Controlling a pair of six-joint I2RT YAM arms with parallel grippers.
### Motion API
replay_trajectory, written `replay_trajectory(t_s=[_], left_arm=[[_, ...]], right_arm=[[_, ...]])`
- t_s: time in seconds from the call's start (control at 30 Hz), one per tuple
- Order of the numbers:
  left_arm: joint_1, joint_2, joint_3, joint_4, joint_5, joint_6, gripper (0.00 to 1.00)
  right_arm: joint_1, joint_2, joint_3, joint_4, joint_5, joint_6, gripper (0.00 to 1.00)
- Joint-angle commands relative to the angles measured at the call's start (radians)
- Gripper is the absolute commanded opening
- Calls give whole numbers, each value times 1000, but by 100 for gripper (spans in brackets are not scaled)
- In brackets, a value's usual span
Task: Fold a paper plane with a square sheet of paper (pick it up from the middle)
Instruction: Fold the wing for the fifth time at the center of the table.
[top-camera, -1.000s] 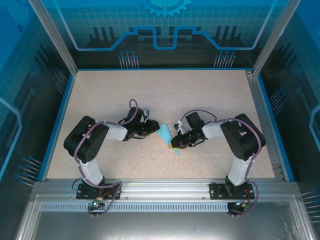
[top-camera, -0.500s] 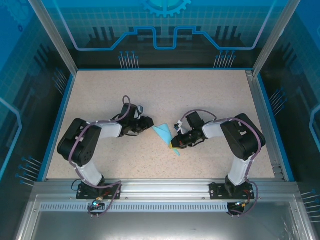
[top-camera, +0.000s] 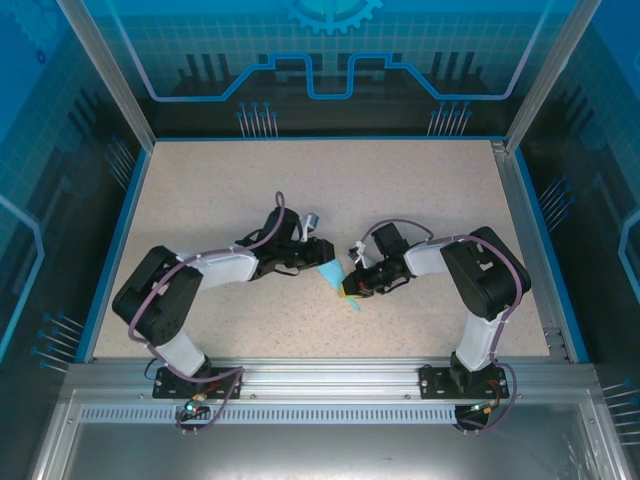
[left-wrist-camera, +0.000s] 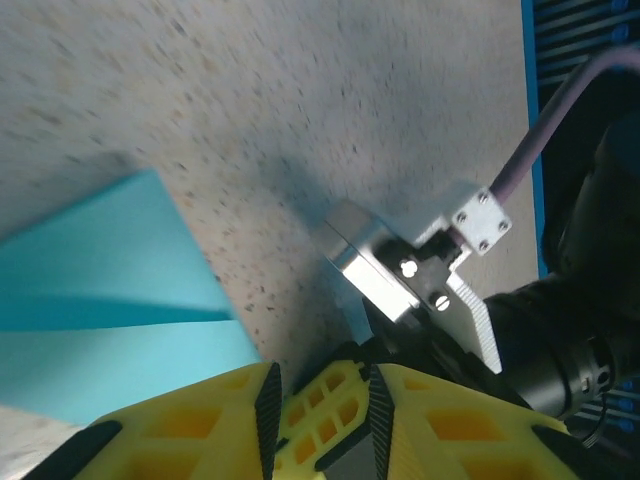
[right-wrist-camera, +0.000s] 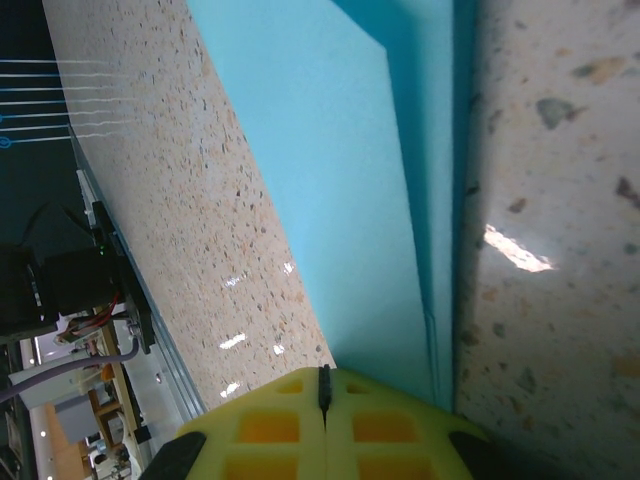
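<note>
My right end effector (right-wrist-camera: 322, 385) is sitting closed, tips on the paper plane (top-camera: 331, 273), and the left end effector (left-wrist-camera: 320, 385) is hovering slightly apart just beside it. The plane is lying on the desk (top-camera: 420, 200) between the arms, already creased to a point, so I'm judging only finishing folds remain.

From here the paper plane (right-wrist-camera: 330, 180) reads as thin, matt paper, smooth between crisp creases. The table (top-camera: 400, 190) looks like speckled stone-effect laminate, slightly glossy where lights glint. The right gripper (right-wrist-camera: 323, 395) and left gripper (left-wrist-camera: 320, 400) have moulded yellow plastic fingers, matt and latticed. The bracket (left-wrist-camera: 380, 265) is bright bare metal, and the near rail (top-camera: 320, 378) is brushed aluminium.
</note>
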Motion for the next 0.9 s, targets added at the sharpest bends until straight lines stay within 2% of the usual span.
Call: replay_trajectory(t_s=[0.0, 0.2, 0.43, 0.67, 0.87], left_arm=[[-8, 75, 23, 53, 66, -43, 32], [-9, 176, 49, 89, 107, -71, 32], [5, 223, 66, -35, 12, -46, 28], [58, 241, 28, -20, 8, -55, 26], [64, 243, 43, -50, 10, -35, 26]], right_arm=[[-17, 40, -42, -82, 106, 18, 3], [-17, 36, -44, -69, 101, 28, 3], [-15, -8, -55, -66, 93, 23, 5], [-12, -54, -113, -64, 89, 2, 5], [-4, -86, -179, -51, 98, 12, 6]])
